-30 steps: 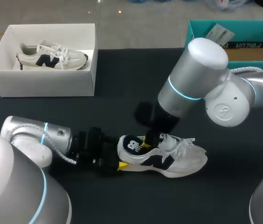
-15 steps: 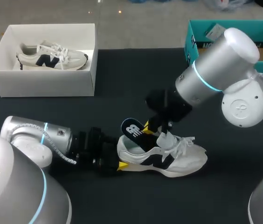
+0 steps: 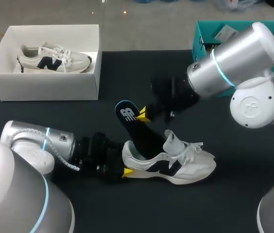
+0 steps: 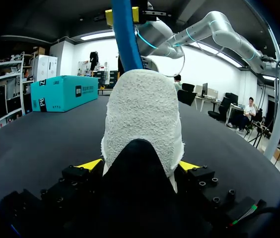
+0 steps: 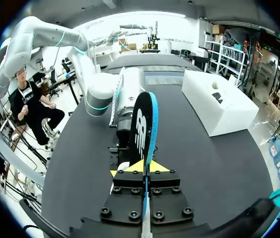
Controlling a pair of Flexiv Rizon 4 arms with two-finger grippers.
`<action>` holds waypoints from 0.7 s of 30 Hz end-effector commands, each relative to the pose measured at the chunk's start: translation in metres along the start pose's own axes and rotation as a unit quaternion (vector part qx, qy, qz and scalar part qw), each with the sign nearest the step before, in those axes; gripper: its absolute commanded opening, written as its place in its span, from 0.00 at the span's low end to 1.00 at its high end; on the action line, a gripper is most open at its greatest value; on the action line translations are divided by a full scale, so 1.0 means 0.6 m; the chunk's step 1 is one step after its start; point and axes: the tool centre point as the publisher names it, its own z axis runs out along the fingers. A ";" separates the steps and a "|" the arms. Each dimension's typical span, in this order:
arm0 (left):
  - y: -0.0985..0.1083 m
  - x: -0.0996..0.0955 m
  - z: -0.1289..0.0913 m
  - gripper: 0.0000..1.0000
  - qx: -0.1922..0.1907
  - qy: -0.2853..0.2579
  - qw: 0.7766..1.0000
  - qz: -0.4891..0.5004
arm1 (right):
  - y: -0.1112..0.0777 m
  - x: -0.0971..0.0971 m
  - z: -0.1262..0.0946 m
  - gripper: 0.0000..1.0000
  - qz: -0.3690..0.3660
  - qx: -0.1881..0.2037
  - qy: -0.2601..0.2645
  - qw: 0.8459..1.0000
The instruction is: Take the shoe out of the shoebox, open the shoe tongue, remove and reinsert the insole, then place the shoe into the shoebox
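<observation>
A white shoe (image 3: 178, 162) with a black logo lies on its sole on the black table. My left gripper (image 3: 126, 169) is shut on its heel; in the left wrist view the terry-lined heel (image 4: 142, 114) fills the space between both yellow fingertips (image 4: 91, 164). My right gripper (image 3: 144, 114) hangs above the shoe, shut on the black insole (image 3: 131, 124). The insole slants upward with its heel end raised and its lower end still inside the shoe's opening. In the right wrist view the insole (image 5: 143, 130) stands on edge, clamped in that gripper (image 5: 145, 168).
A white shoebox (image 3: 44, 87) sits at the back left with a second white shoe (image 3: 54, 59) inside. A teal box (image 3: 210, 36) stands at the back right edge. My right arm's elbow (image 3: 246, 63) hovers over the right side.
My right gripper has risen, pulling the insole most of the way out of the shoe. The left gripper and the shoe have stayed put.
</observation>
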 end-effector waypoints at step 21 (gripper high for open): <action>0.004 0.001 -0.001 0.00 -0.001 0.000 1.000 0.000 | 0.092 -0.024 -0.122 0.00 -0.025 -0.004 -0.015 1.000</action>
